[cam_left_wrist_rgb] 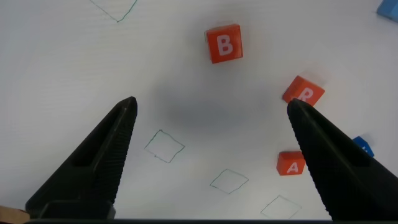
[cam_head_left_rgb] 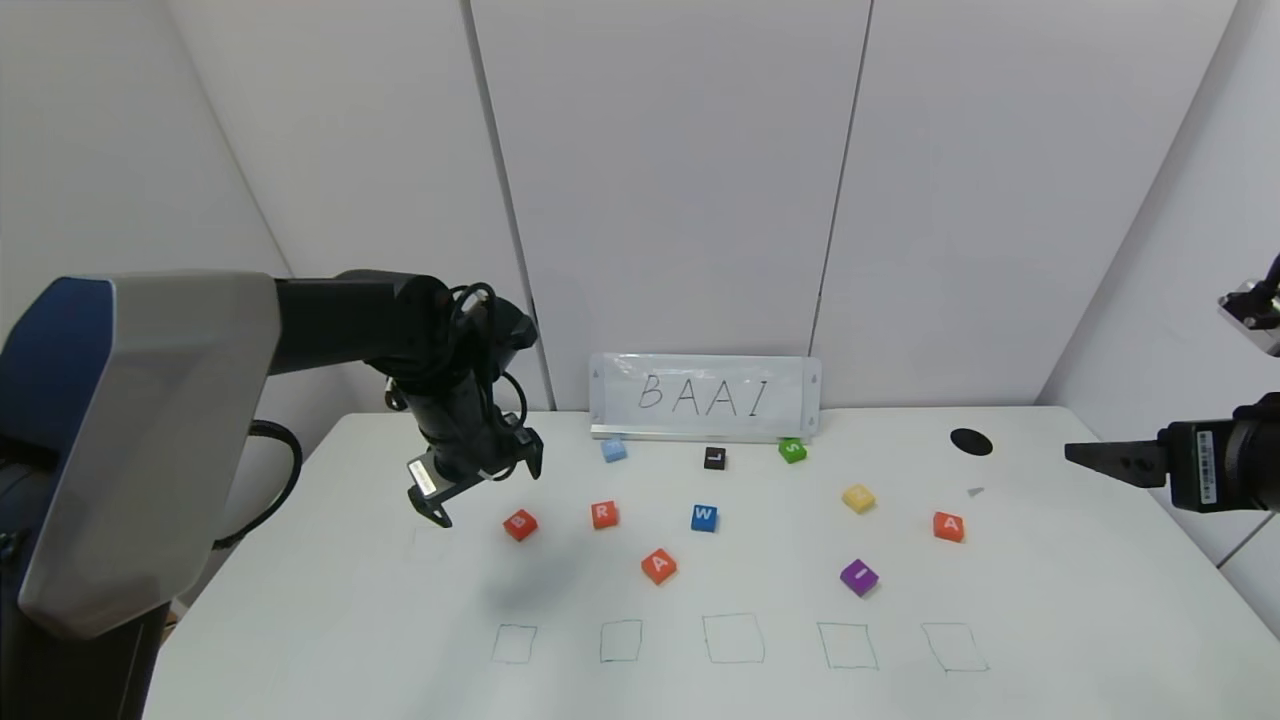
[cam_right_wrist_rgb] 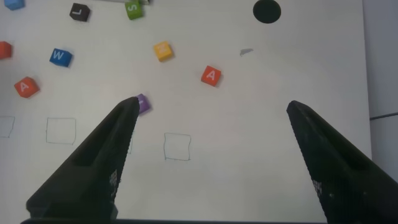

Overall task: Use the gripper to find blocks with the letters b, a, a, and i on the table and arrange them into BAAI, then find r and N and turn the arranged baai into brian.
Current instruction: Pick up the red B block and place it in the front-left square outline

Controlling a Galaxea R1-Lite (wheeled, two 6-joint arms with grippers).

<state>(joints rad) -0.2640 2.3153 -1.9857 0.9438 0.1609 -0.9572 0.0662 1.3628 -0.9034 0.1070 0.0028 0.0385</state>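
Five pen-drawn squares [cam_head_left_rgb: 733, 640] are seen in a row along the near part of the table [cam_head_left_rgb: 1050, 620]. Beyond them the blocks are found scattered and apart. B [cam_head_left_rgb: 520, 524] is located on the robot's left, just beside and below the left gripper [cam_head_left_rgb: 476, 489], which is held above the table with its fingers spread and nothing between them. In the left wrist view B [cam_left_wrist_rgb: 224, 43] is seen ahead of the spread fingertips, untouched. R [cam_head_left_rgb: 604, 514] is placed just right of B, with W [cam_head_left_rgb: 704, 517] further right. One A [cam_head_left_rgb: 659, 565] is set nearer the squares, between R and W. I [cam_head_left_rgb: 859, 577] is found right of centre, with the second A [cam_head_left_rgb: 948, 526] beyond it to the right. The right gripper [cam_head_left_rgb: 1085, 455] is held at the table's right edge, well apart from every block, its fingers likewise spread and empty. A BAAI card [cam_head_left_rgb: 705, 397] is propped against the back wall.
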